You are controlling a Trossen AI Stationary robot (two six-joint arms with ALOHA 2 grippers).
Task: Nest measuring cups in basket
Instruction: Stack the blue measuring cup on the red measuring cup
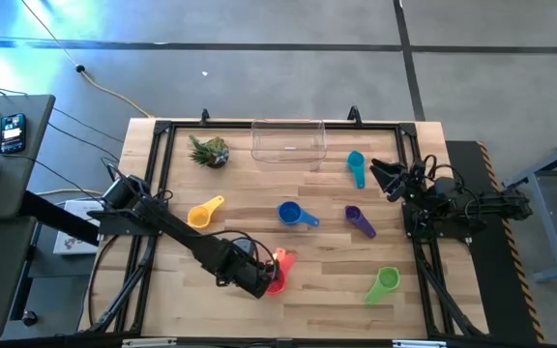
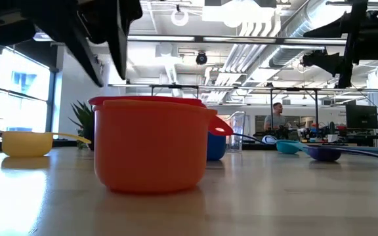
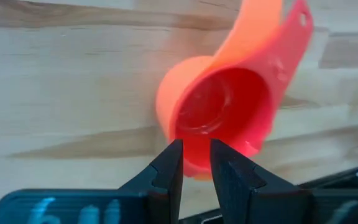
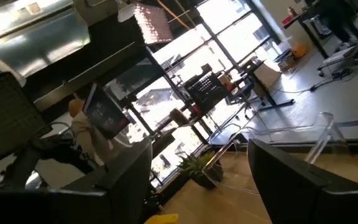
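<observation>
Left claw is shown low over the front edge of the bench, at the red cup that sits nested inside the orange cup. In the left wrist view the 2 fingers are drawn narrow, with only a slim gap, hovering just above the rim of the red cup nearest the claw; the rim is not gripped. The 2 handles run away from the claw, toward the far side of the bench, so the long axis of the pair lies roughly across the arm's reach.

The basket stands at the far edge, well apart from this pair, with the yellow cup and blue cup lying between. The teal cup, purple cup and green cup rest on the right half.

Right claw is held raised beside the teal cup, fingers spread wide and empty. It is nearer the basket; the left arm is nearer the nested pair.
</observation>
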